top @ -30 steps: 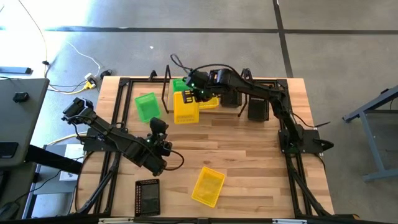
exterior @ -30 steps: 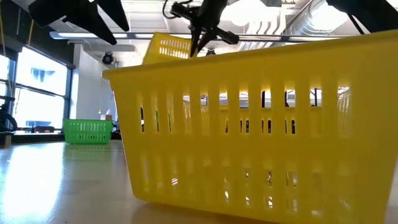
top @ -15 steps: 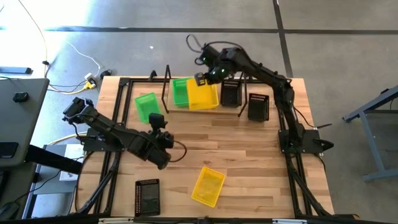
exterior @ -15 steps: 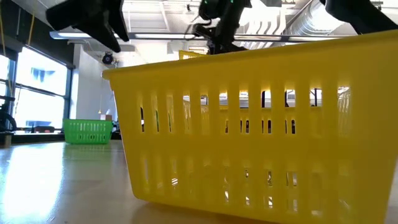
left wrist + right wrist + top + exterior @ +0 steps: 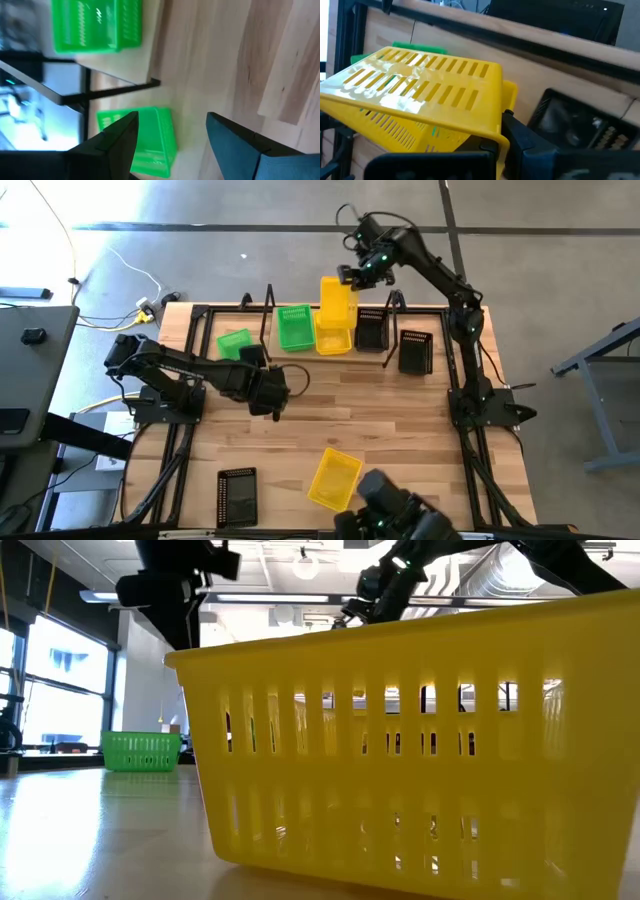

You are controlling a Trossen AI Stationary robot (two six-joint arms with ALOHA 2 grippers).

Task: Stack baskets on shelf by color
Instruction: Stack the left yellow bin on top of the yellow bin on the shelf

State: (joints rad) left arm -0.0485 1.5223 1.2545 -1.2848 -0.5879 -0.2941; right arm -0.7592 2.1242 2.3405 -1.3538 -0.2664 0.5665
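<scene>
Yellow basket (image 5: pixel 334 298), clamped in right claw (image 5: pixel 352 275) above its shelved twin (image 5: pixel 333 340) for colour-stacking (left claw (image 5: pixel 170 145) open, moving).

**Dark arms, black cables**

Both arms are near-black, built of boxy joints and slim links. The left arm (image 5: pixel 190 380) carries a looping black cable by its wrist. The right arm (image 5: pixel 440 270) shows small green lights near its wrist and a thin cable arching over it. Its fingers (image 5: pixel 530 145) are dark, flat and matte; the left fingers (image 5: pixel 245 140) look dark blue-grey and wedge-shaped.
</scene>
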